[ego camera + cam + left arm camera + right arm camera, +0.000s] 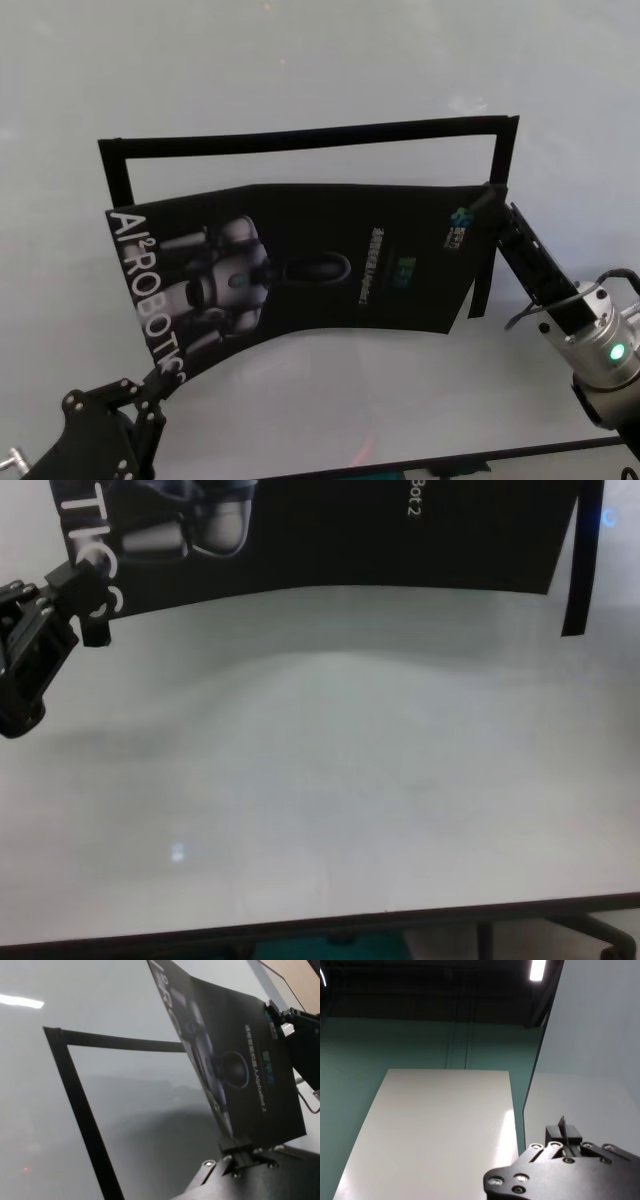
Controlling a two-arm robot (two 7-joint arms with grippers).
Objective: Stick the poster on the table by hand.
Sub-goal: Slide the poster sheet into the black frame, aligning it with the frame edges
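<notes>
The poster [330, 265], glossy black with a silver robot picture and white lettering, hangs curved above the white table [330, 400]. My left gripper [158, 380] is shut on its near left corner, by the lettering, and shows the same pinch in the left wrist view [239, 1152] and in the chest view [88, 602]. My right gripper [490, 200] is shut on the far right corner. In the right wrist view its fingers [563, 1135] clamp the sheet's thin edge. The poster's lower edge [350, 575] floats clear of the tabletop [330, 780].
A black strip frame [310, 138] lies on the table behind and beside the poster, with its left side [85, 1115] and right side [580, 560] running toward me. The table's dark front edge [300, 925] is close by.
</notes>
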